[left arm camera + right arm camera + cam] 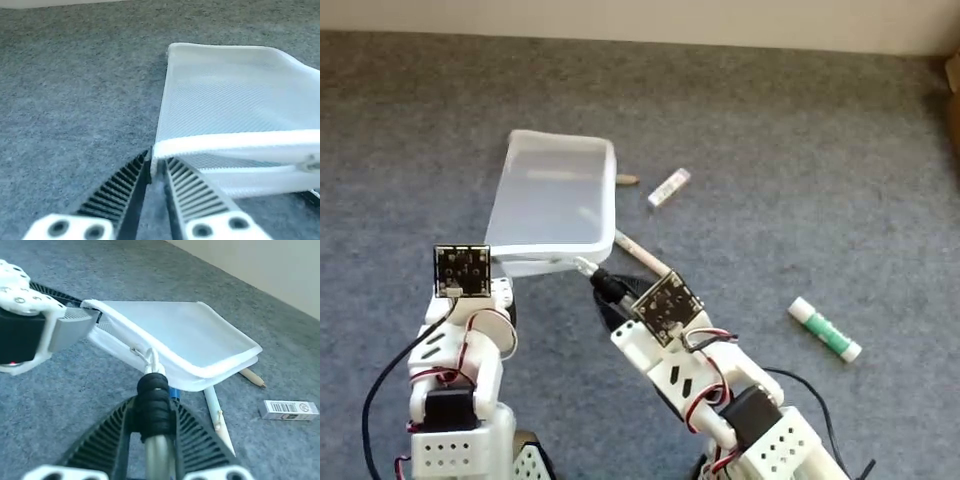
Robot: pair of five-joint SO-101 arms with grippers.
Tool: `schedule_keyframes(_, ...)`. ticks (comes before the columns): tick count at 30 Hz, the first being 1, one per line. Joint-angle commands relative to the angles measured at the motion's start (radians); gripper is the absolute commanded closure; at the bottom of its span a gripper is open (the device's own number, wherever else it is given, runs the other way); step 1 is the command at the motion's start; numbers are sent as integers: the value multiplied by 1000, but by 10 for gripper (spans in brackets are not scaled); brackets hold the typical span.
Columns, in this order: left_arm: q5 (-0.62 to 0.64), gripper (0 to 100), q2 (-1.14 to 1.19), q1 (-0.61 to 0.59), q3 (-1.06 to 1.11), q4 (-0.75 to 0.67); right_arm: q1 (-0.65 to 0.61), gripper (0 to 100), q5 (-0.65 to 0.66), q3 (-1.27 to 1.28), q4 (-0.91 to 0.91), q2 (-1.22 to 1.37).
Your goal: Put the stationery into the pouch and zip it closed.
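A white mesh pouch (555, 200) (235, 100) (185, 335) lies left of centre on the grey carpet. My left gripper (156, 165) (502, 268) is shut on the pouch's near left corner and also appears in the right wrist view (75, 325). At the pouch's near right corner, my right gripper (152, 402) (605, 285) is shut on a black-wrapped handle with a pale loop at its end. The loop is at the pouch edge by the zipper pull (145, 356).
A white pen (642, 255) (216, 415) lies beside the pouch's right edge. A wooden pencil end (627, 180) (252, 377) pokes out from under the pouch. An eraser (669, 187) (288, 410) lies farther back, and a green-and-white glue stick (825, 328) to the right.
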Motion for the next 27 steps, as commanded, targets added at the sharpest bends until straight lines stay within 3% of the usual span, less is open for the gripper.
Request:
schedule_keyframes(1, 6, 993, -12, -48, -36, -18, 58, 993, 8, -27, 1, -21)
schedule_keyframes(7, 6, 993, -12, -56, -45, -17, 170, 993, 2, -28, 1, -21)
schedule_keyframes(18, 6, 993, -12, -56, -45, -17, 234, 993, 0, -28, -1, -22)
schedule_keyframes(27, 3, 976, -12, -48, -42, -17, 197, 993, 0, -28, 1, -22)
